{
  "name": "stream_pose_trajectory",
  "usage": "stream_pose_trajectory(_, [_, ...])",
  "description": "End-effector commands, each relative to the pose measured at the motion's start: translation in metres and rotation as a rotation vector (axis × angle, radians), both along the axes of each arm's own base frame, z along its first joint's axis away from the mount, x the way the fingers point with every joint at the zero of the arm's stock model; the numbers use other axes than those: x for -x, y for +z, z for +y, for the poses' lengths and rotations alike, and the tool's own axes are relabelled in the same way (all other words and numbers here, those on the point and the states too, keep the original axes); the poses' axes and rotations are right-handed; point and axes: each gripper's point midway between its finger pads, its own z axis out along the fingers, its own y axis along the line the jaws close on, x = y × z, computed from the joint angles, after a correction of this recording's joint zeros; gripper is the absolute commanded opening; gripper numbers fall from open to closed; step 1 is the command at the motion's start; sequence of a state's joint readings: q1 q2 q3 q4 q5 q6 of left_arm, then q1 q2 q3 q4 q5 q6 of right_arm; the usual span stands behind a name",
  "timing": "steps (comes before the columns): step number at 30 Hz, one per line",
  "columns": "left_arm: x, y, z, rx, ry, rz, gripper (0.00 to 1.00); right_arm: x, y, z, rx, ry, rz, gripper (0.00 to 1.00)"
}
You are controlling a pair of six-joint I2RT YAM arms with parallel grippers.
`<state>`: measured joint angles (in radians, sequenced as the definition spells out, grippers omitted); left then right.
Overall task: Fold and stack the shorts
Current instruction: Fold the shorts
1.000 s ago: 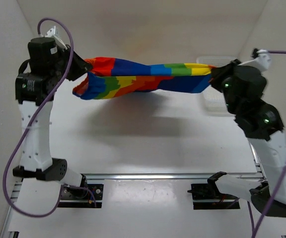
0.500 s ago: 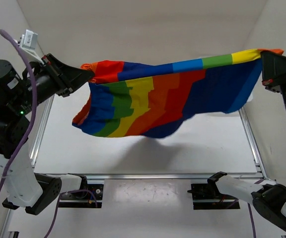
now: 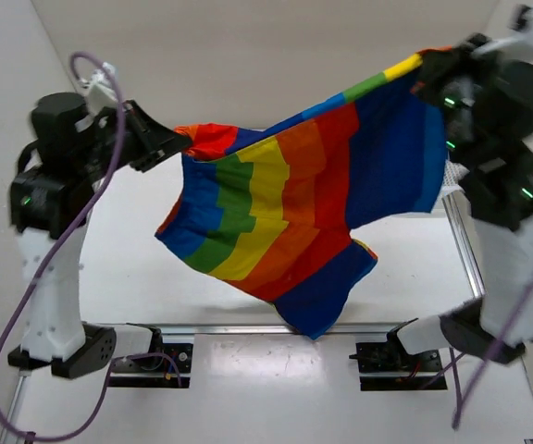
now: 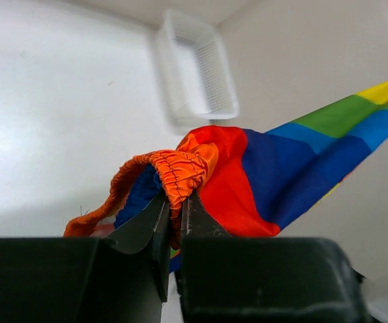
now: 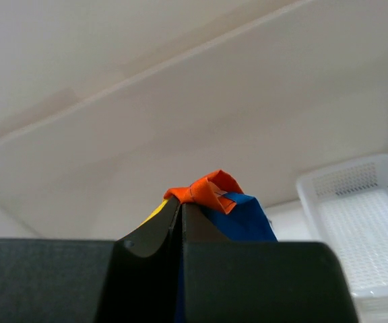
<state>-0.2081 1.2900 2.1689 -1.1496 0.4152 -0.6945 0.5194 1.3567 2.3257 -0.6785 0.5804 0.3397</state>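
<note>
The rainbow-striped shorts (image 3: 294, 213) hang in the air between both arms, spread out, the lower corner drooping toward the table's near rail. My left gripper (image 3: 185, 141) is shut on the gathered orange waistband (image 4: 177, 171) at the shorts' left end. My right gripper (image 3: 424, 67) is raised high at the upper right and shut on the other corner, an orange fold (image 5: 204, 190) beside blue cloth. The right end is held higher than the left, so the top edge slopes.
A white plastic mesh basket (image 4: 197, 70) stands at the far right of the table, also in the right wrist view (image 5: 359, 229); in the top view only a sliver (image 3: 451, 180) shows behind the right arm. White walls enclose the table. Metal rails (image 3: 248, 328) run along the near edge.
Both arms have lifted the shorts from a bunched, level stretch into an open hanging sheet. The right gripper has risen and the shorts now tilt, lower corner dropping toward the near rail.
</note>
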Motion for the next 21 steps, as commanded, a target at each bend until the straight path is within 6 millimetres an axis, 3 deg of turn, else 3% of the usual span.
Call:
stream_pose_trajectory(1, [-0.068,-0.056,0.006,-0.067,0.073,0.107,0.10,-0.084,-0.054,0.022,0.126,-0.078,0.140,0.00])
stream_pose_trajectory(2, [-0.082,-0.072,0.009,-0.082,0.083,0.139,0.10,-0.101,-0.067,0.022,0.142,-0.091,0.172,0.00])
stream_pose_trajectory(3, [-0.103,-0.098,0.009,-0.094,0.091,0.202,0.10,-0.132,-0.098,0.034,0.180,-0.083,0.240,0.00])
stream_pose_trajectory(5, [-0.134,-0.136,0.020,-0.138,0.130,0.274,0.10,-0.166,-0.133,0.044,0.203,-0.039,0.312,0.00])
stream_pose_trajectory(6, [-0.146,-0.153,0.023,-0.152,0.135,0.312,0.10,-0.194,-0.165,0.055,0.229,-0.023,0.374,0.00])
stream_pose_trajectory(7, [-0.171,-0.186,0.028,-0.174,0.144,0.384,0.10,-0.208,-0.184,0.065,0.242,0.004,0.405,0.00])
stream_pose_trajectory(8, [-0.183,-0.201,0.033,-0.189,0.156,0.412,0.10,-0.222,-0.202,0.067,0.251,0.019,0.436,0.00])
stream_pose_trajectory(9, [-0.196,-0.213,0.037,-0.191,0.165,0.433,0.10,-0.247,-0.235,0.075,0.256,0.032,0.492,0.00])
stream_pose_trajectory(10, [-0.220,-0.239,0.048,-0.220,0.179,0.473,0.10,-0.256,-0.252,0.087,0.261,0.079,0.514,0.00])
stream_pose_trajectory(12, [-0.241,-0.262,0.058,-0.226,0.187,0.511,0.10,-0.282,-0.293,0.098,0.274,0.112,0.572,0.00])
stream_pose_trajectory(13, [-0.256,-0.291,0.072,-0.220,0.203,0.570,0.10,-0.289,-0.306,0.102,0.278,0.122,0.588,0.00])
stream_pose_trajectory(14, [-0.268,-0.290,0.078,-0.215,0.202,0.551,0.10,-0.298,-0.330,0.110,0.284,0.148,0.618,0.00])
stream_pose_trajectory(16, [-0.282,-0.305,0.090,-0.202,0.215,0.574,0.10,-0.305,-0.349,0.111,0.286,0.162,0.646,0.00])
stream_pose_trajectory(19, [-0.307,-0.339,0.107,-0.189,0.221,0.610,0.10,-0.310,-0.367,0.114,0.272,0.195,0.672,0.00])
stream_pose_trajectory(21, [-0.313,-0.342,0.111,-0.176,0.219,0.608,0.10,-0.306,-0.365,0.117,0.268,0.220,0.672,0.00])
